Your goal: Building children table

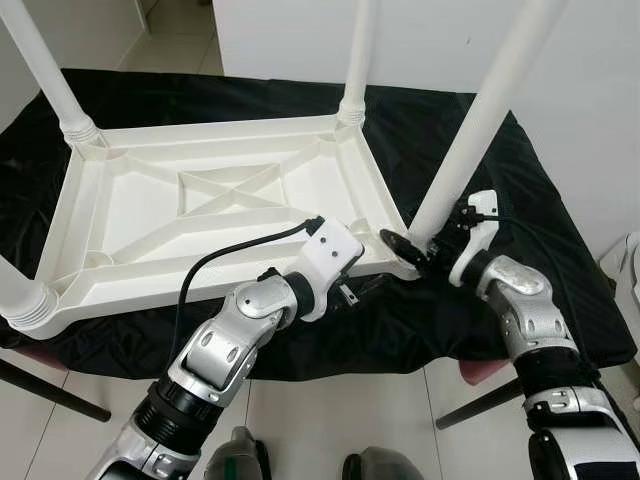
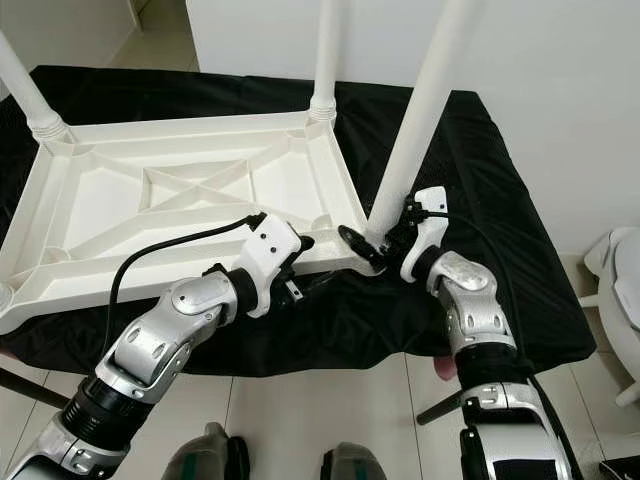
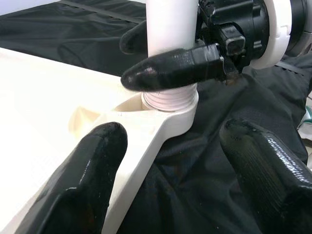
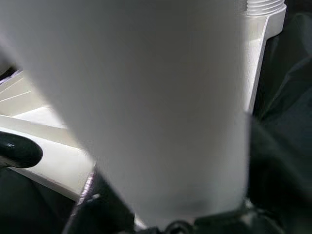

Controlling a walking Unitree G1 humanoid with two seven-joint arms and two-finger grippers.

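Black cloth (image 1: 560, 250) covers the counter, with white walls and pale tiled floor (image 1: 330, 410) around it. From the head cameras I see the white plastic children's table (image 1: 200, 215) lying upside down on that cloth, ribbed underside facing up with an X-shaped brace in the middle. Three legs already stand at its other corners. At the near right corner, the fourth leg (image 1: 480, 120) rises at a slant out of its socket. My right gripper (image 1: 425, 245) is clenched around the base of that leg, just above the corner. My left gripper (image 2: 310, 275) sits at the table's near edge, just left of the same corner.

On the left wrist camera, the left gripper's two fingers (image 3: 83, 185) are spread apart, one over the white rim and one over the cloth, grasping nothing. Ahead, the leg's threaded end (image 3: 168, 100) sits in the socket.

On the right wrist camera, the leg (image 4: 146, 97) is pressed close against the lens, smooth and white. I can read no labels or writing anywhere.
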